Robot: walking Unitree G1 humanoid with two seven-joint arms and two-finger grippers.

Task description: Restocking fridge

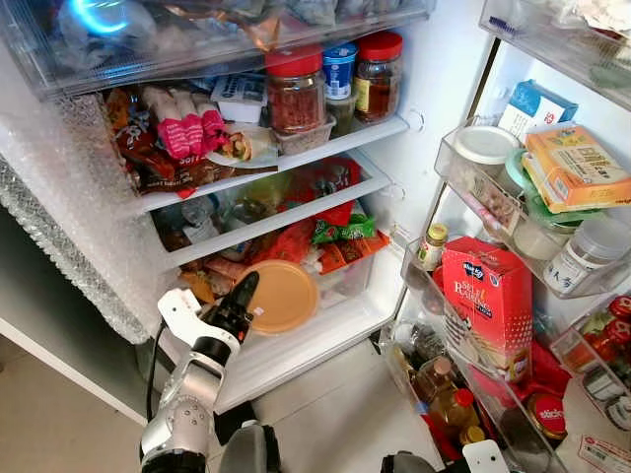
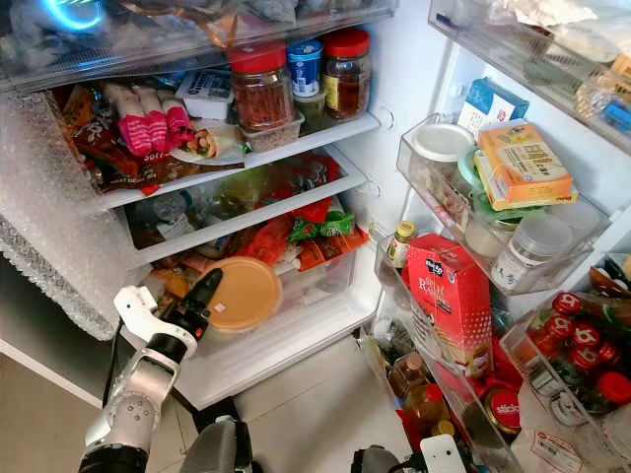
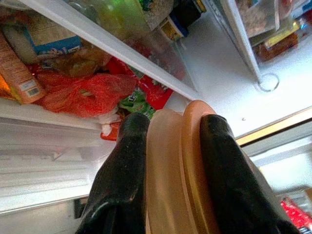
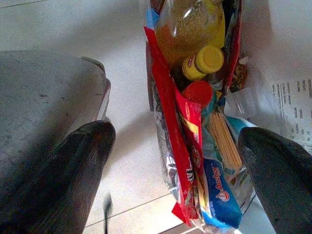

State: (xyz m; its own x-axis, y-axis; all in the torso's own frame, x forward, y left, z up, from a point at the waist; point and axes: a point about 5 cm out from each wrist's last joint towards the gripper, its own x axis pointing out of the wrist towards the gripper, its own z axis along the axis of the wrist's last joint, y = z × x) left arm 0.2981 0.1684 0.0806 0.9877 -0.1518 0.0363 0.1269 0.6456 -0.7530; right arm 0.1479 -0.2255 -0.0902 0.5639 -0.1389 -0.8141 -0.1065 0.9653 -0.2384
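Note:
My left gripper [image 1: 240, 299] is shut on a round orange lidded container [image 1: 284, 296], gripping its left rim and holding it on edge in front of the fridge's bottom drawer [image 1: 325, 330]. In the left wrist view both black fingers [image 3: 127, 161] clamp the container [image 3: 178, 170], one on each face. Behind it lie red and green snack bags [image 1: 330, 232]. My right gripper [image 4: 178, 141] hangs low and open beside the door's bottom bin, where yellow oil bottles [image 4: 195, 29] and packets stand.
Jars with red lids [image 1: 295, 89] and wrapped food fill the upper shelf. A red carton [image 1: 488, 301], tubs and boxes [image 1: 572, 168] sit in the door bins on the right. Bubble wrap [image 1: 69, 217] covers the fridge's left wall. Tiled floor [image 1: 335, 414] lies below.

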